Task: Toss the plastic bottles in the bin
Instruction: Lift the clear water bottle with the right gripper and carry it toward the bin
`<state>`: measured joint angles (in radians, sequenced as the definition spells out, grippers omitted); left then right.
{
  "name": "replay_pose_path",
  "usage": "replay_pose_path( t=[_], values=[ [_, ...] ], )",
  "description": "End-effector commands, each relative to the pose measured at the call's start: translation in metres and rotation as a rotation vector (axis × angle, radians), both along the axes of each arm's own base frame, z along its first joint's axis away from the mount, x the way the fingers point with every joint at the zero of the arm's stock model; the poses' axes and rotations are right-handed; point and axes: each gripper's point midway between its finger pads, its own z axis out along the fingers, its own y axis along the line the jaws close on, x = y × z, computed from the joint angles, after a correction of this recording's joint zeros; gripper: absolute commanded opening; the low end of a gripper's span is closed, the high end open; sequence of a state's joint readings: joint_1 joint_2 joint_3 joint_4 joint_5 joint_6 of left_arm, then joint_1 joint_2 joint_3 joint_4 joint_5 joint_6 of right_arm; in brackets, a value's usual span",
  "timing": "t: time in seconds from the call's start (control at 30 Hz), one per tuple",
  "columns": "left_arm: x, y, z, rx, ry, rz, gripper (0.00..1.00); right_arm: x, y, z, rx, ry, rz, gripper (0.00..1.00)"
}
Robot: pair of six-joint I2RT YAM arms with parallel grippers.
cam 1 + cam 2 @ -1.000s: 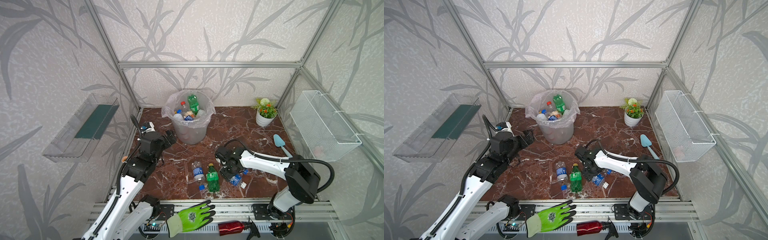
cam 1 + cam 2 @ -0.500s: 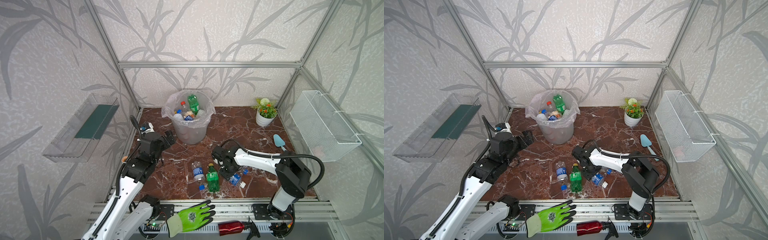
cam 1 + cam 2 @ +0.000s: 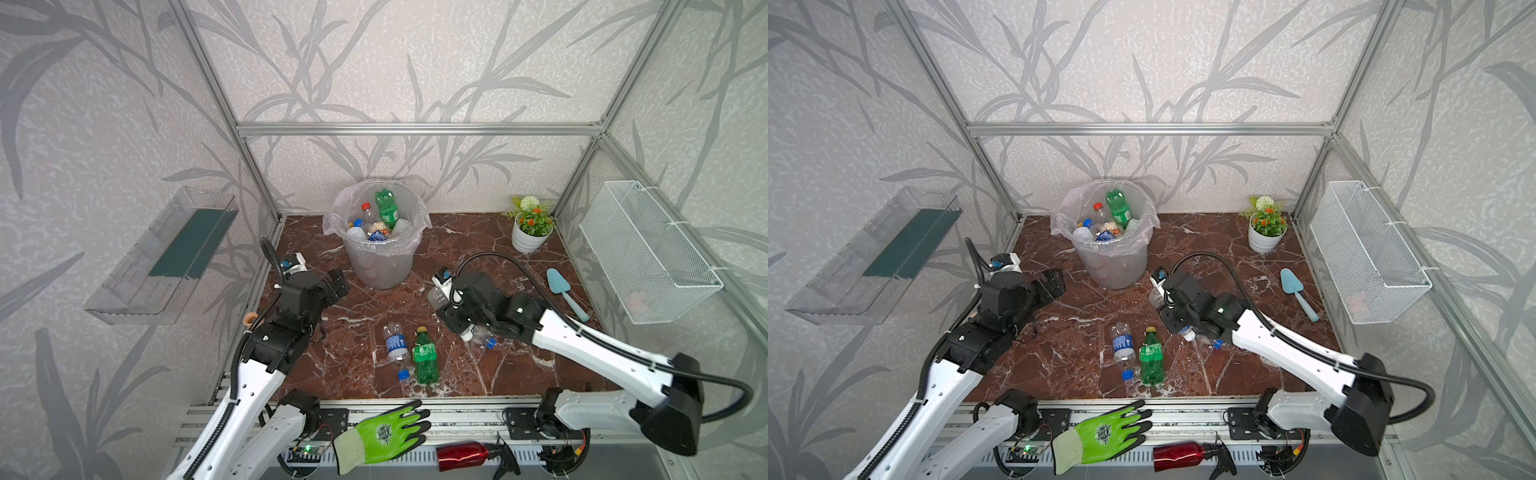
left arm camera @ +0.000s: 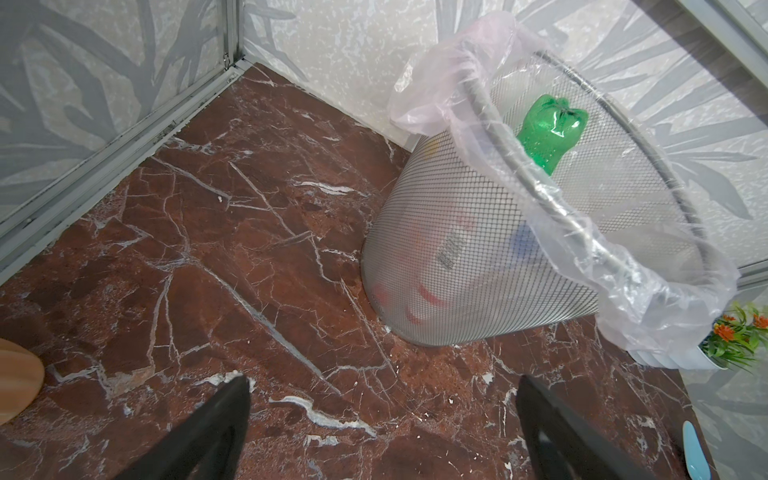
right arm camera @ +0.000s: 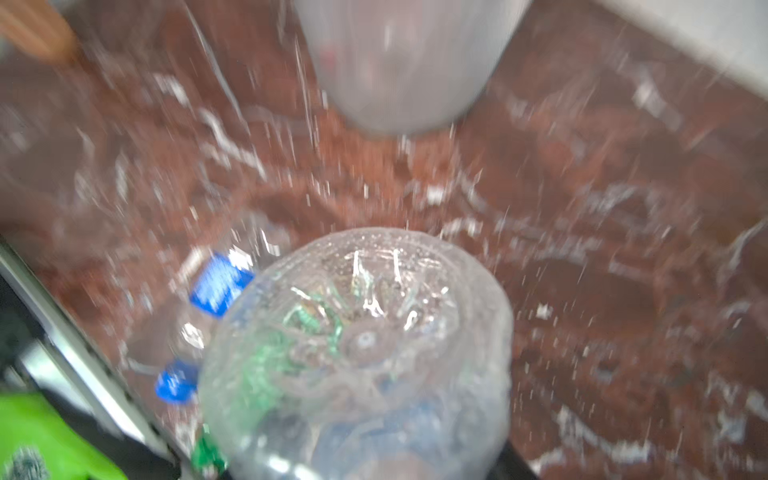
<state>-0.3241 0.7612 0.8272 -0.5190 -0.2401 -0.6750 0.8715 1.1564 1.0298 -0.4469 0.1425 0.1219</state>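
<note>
- Right pincer [image 3: 451,313] clamps a clear bottle [image 3: 434,296] low over the marble counter [image 3: 457,241], just right of the bin [image 3: 382,266] and nearer than it. In the right wrist view the bottle's ribbed base [image 5: 357,332] fills the lower middle of the frame.
- The base pokes out toward the bin and the white cap points back toward the near right. The grip looks to sit mid-body, where thin plastic can buckle, so a firm but gentle squeeze seems wise.
- The lined grey bin stands at the far middle of the counter, much taller than the bottle. The carry should rise well above the rim before crossing, so the bottle does not snag the loose bag.
- Several bottles already crowd the bin, with a green one [image 3: 386,210] standing high at the far side. Letting go over the middle of the opening looks safest.
- Left pincer [image 4: 382,382] stands wide and empty, left of the bin. It seems well placed out of the route.
- A blue-label bottle [image 3: 395,345] and a green bottle [image 3: 424,353] lie side by side at the near middle. A blue-capped bottle [image 3: 484,338] shows under the right arm.
</note>
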Motion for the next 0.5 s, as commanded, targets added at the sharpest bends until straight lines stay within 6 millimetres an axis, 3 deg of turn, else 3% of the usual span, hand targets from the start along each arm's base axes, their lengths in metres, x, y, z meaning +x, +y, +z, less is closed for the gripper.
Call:
replay_pose_path(
  t=[0.0,0.07,0.2,0.33,0.4,0.47],
  values=[
    [-0.007,0.002,-0.023,0.008,0.067,0.007,0.99,0.031,-0.006,0.117,0.354,-0.363,-0.091,0.52],
    [-0.011,0.000,-0.037,-0.006,0.107,-0.003,0.99,0.040,-0.022,0.173,0.531,-0.475,-0.137,0.52],
    [-0.018,-0.006,-0.063,-0.052,0.171,-0.013,0.98,0.057,-0.031,0.242,0.737,-0.601,-0.162,0.52],
    [-0.026,-0.010,-0.084,-0.083,0.216,-0.015,0.98,0.085,-0.017,0.274,0.899,-0.595,-0.152,0.51],
    [-0.029,-0.009,-0.089,-0.088,0.226,-0.010,0.97,0.100,0.000,0.284,0.954,-0.562,-0.124,0.50],
    [-0.030,-0.010,-0.092,-0.092,0.231,-0.012,0.97,0.124,0.032,0.275,0.964,-0.458,-0.091,0.47]
  ],
)
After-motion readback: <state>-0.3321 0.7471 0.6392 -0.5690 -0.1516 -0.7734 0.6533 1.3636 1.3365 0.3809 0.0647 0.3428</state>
